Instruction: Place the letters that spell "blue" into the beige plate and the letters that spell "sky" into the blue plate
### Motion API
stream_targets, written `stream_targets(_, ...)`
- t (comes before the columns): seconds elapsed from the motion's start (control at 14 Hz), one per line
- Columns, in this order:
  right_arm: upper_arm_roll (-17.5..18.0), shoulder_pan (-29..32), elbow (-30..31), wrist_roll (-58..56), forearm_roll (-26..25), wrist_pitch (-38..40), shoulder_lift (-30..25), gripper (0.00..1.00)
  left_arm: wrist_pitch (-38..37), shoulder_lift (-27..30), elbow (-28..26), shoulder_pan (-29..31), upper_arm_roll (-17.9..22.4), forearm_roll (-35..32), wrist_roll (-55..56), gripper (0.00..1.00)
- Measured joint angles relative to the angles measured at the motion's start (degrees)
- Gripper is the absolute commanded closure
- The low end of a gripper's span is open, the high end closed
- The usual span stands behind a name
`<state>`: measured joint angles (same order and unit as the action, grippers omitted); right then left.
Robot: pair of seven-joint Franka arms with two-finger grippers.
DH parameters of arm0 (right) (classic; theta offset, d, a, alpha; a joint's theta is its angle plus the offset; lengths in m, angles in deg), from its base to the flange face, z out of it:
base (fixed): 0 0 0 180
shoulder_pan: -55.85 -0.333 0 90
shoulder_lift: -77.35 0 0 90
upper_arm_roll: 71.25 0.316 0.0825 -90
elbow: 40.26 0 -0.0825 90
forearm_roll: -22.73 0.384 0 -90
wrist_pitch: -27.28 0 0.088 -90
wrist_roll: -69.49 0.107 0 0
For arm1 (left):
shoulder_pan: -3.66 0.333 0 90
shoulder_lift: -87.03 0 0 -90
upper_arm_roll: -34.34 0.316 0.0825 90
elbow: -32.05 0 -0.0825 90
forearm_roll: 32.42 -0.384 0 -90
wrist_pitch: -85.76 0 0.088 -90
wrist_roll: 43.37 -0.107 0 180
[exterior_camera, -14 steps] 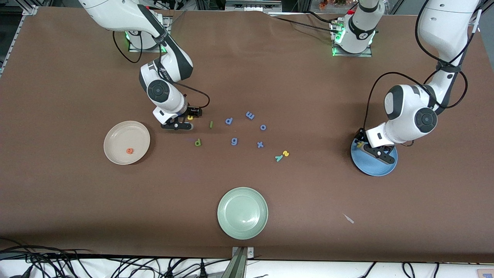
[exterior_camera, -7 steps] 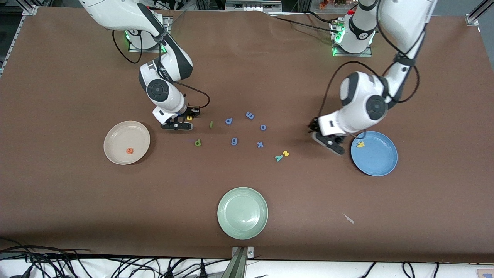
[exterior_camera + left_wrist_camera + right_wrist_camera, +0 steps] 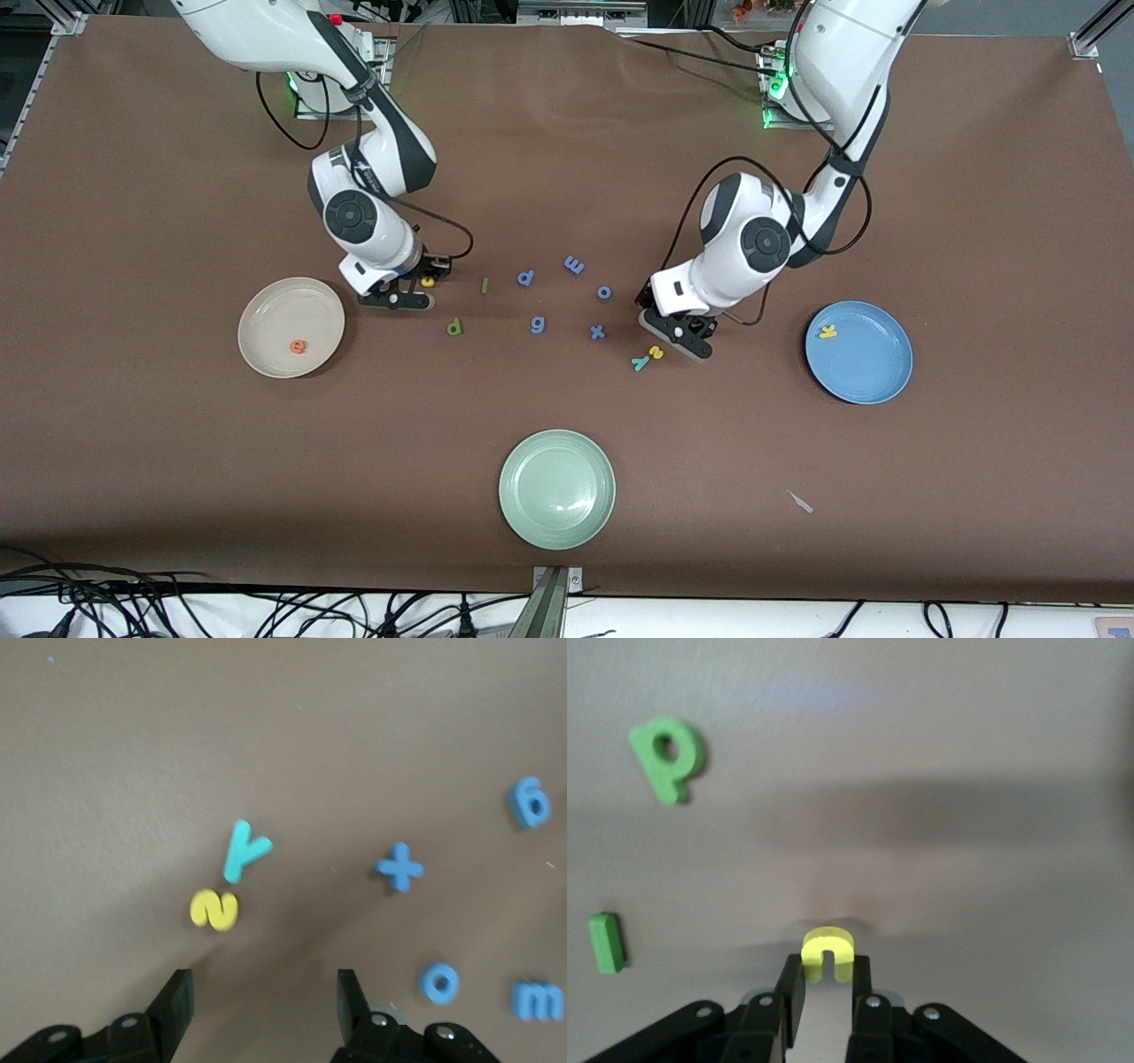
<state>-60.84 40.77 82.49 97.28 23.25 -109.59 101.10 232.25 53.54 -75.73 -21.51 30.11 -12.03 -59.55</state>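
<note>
Right gripper [image 3: 826,985] has its two fingers closed on the yellow "u" [image 3: 827,952] and is just above the tabletop [image 3: 974,177], between the beige plate [image 3: 266,332] and the light-green "l" [image 3: 485,285]. Orange "e" [image 3: 299,346] already lies in the beige plate, which sits toward the right arm's end of the tabletop. Green "b" [image 3: 454,327] lies flat on the tabletop, a little nearer to the front edge than the "l". Left gripper [image 3: 264,997] is empty, its fingers standing open, over the tabletop just beside the yellow "s" [image 3: 214,909], which touches the teal "y" [image 3: 243,849]. Yellow "k" [image 3: 827,331] lies in the blue plate [image 3: 873,377], toward the left arm's end. Some blue letters [image 3: 567,292] are scattered in the middle of the tabletop, and a pale green plate [image 3: 556,488] is near the front edge.
</note>
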Motion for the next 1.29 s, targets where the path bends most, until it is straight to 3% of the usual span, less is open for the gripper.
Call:
stream_targets(0.21, -5.08, 0.13, -5.55, -8.85, -0.02, 8.82, -0.72, 0.82, 3.23, -2.86, 2.12, 0.02, 0.88, 0.0, 0.0, 0.27)
stream_targets(0.64, -14.07, 1.54, -7.3, -29.38, -0.02, 10.23, -0.44, 0.81, 6.45, -5.9, 3.62, -1.55, 1.42, 0.0, 0.0, 0.33)
stream_targets(0.72, -14.38, 2.39, -7.66, -31.47, -0.02, 10.22, -0.14, 0.69, 6.66, -6.17, 3.65, -1.79, 1.53, 0.0, 0.0, 0.39)
stream_targets(0.79, -14.5, 3.38, -8.14, -33.46, -0.02, 10.22, 0.25, 0.31, 6.88, -6.3, 3.71, -1.96, 1.7, 0.0, -0.06, 0.48)
stream_targets(0.86, -14.52, 4.33, -8.72, -34.93, -0.02, 10.22, 0.69, 0.0, 6.89, -6.3, 3.76, -2.02, 1.8, 0.0, -0.09, 0.57)
stream_targets(1.0, -14.53, 5.38, -9.61, -35.64, -0.02, 10.22, 1.38, 0.0, 6.93, -6.3, 3.93, -2.02, 2.05, 0.0, -0.32, 0.72)
stream_targets(1.15, -14.31, 5.27, -9.98, -35.47, 0.01, 10.22, 1.5, 0.0, 6.93, -6.31, 3.96, -2.03, 2.19, 0.0, -0.66, 0.8)
stream_targets(1.29, -13.31, 4.84, -10.49, -33.75, 0.13, 10.23, 1.5, 0.0, 6.95, -6.28, 4.02, -2.01, 2.32, 0.0, -0.75, 0.8)
